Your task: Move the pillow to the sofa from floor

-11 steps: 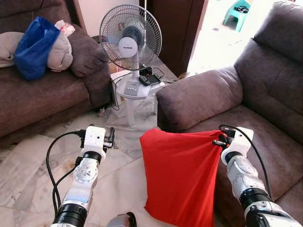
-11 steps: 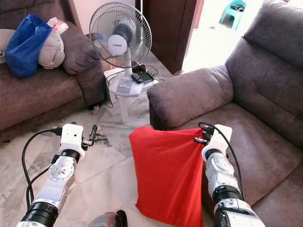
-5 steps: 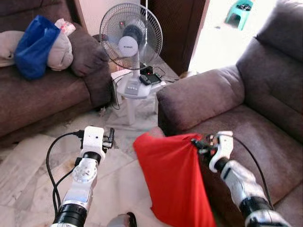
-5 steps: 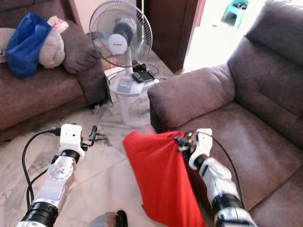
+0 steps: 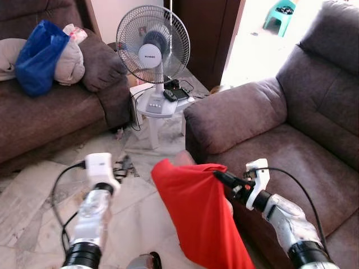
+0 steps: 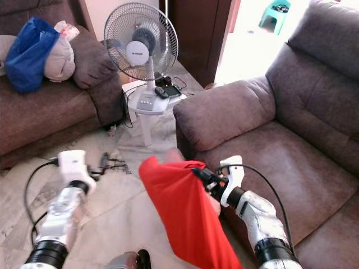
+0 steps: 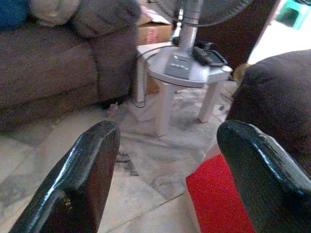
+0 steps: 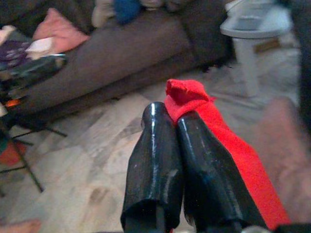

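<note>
Right now my right gripper (image 5: 217, 176) sits low and just right of centre in the head view, its two black fingers (image 8: 194, 160) pressed together on a top corner of the red pillow (image 5: 205, 216). The pillow hangs from that pinch, off the floor (image 5: 33, 190), draping down toward the bottom edge of the frame. It is in front of the near sofa (image 5: 303, 140), with its upper edge just below the sofa's armrest (image 5: 235, 115); I cannot tell whether the cloth touches the sofa front. In the right wrist view the red cloth bunches at the fingertips and trails away along one side of them. My left gripper (image 7: 165, 160) is at lower left in the head view, over the marble floor, with its fingers spread wide and nothing between them. Through that gap the left wrist view shows a corner of the red pillow and the legs of a small white table (image 7: 187, 73). A fan (image 5: 152, 45) stands on that table at upper centre of the head view, with a dark remote (image 5: 171, 95) beside its base. At upper left a second sofa (image 5: 56, 112) carries a blue bag (image 5: 36, 56) leaning on a beige cushion (image 5: 70, 61). At the top right corner, past the doorway, a green stool (image 5: 280, 14) stands in bright light.
</note>
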